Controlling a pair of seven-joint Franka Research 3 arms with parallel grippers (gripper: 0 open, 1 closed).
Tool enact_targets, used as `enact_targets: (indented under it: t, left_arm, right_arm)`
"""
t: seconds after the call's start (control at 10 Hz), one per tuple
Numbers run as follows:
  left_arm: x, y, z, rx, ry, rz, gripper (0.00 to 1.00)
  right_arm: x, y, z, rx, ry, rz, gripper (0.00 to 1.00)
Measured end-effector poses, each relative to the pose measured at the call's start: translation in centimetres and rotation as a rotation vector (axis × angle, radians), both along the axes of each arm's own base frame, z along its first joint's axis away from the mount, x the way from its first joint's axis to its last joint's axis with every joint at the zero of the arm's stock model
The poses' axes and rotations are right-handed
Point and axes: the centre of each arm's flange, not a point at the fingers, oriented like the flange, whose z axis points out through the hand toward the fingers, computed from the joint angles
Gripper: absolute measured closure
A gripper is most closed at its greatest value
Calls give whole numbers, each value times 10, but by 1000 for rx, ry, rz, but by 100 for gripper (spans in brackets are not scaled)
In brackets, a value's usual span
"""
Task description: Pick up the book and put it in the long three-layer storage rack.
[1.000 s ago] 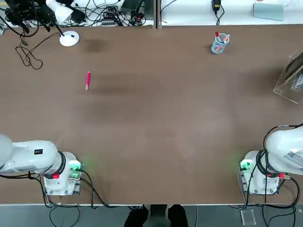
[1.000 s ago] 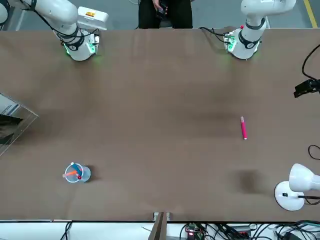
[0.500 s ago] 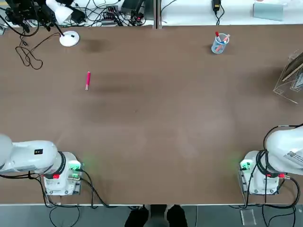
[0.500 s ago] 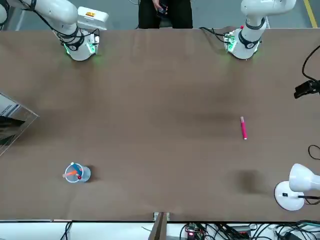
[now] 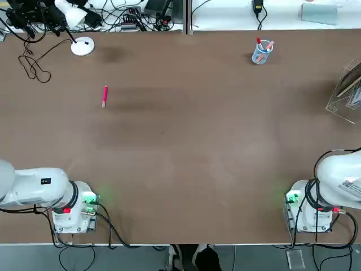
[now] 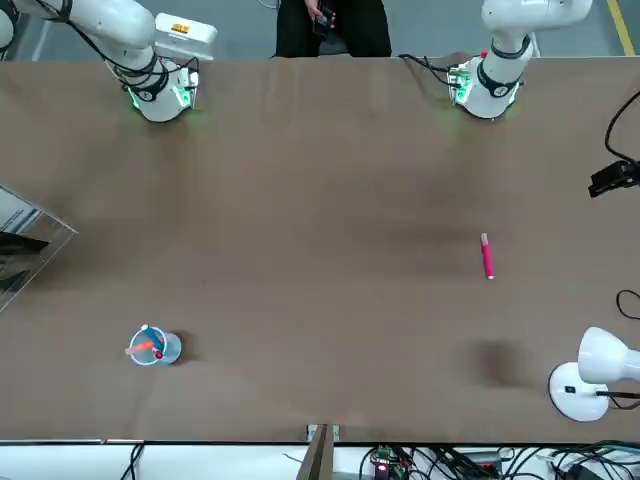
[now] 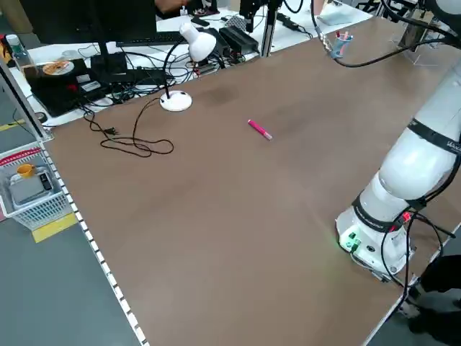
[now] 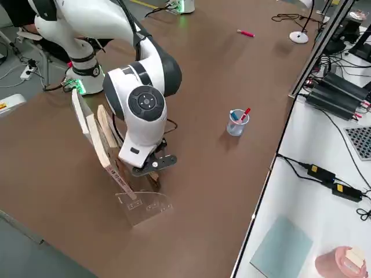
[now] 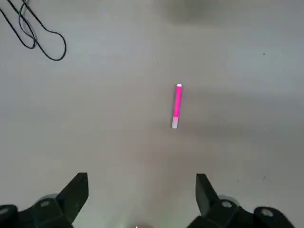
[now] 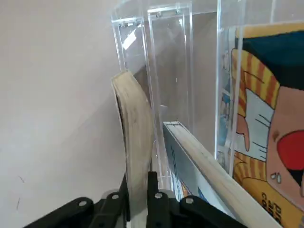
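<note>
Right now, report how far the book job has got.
Done: the book is picked up and at the clear rack. In hand: the right gripper is shut on its edge, holding it still in the rack. Left: release it. The left gripper is parked open.

No legible text except some letters on a book cover in the rack. Right arm (image 5: 338, 186) has a white sticker w/ print, left arm (image 5: 39, 185) a small dark label, rack (image 8: 124, 174) small tags; all too small to read.
</note>
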Motion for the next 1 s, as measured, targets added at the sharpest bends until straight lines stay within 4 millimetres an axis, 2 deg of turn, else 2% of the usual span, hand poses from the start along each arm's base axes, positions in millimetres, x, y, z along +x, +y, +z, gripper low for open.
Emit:
enact_targets:
  t: [0.5,0.7,0.9,1.0]
  left_arm:
    - [0,0,0,0,0,0,1]
    - [1,0,0,0,-1,0,1]
    - [1,0,1,0,-3,0,1]
    - [1,0,1,0,-3,0,1]
  right_arm:
    - [1,1,0,-2,-6,6,83]
    - [3,2,1,-5,-15,13,71]
    - [4,2,2,-7,-17,14,66]
    - [4,1,2,-7,-18,15,58]
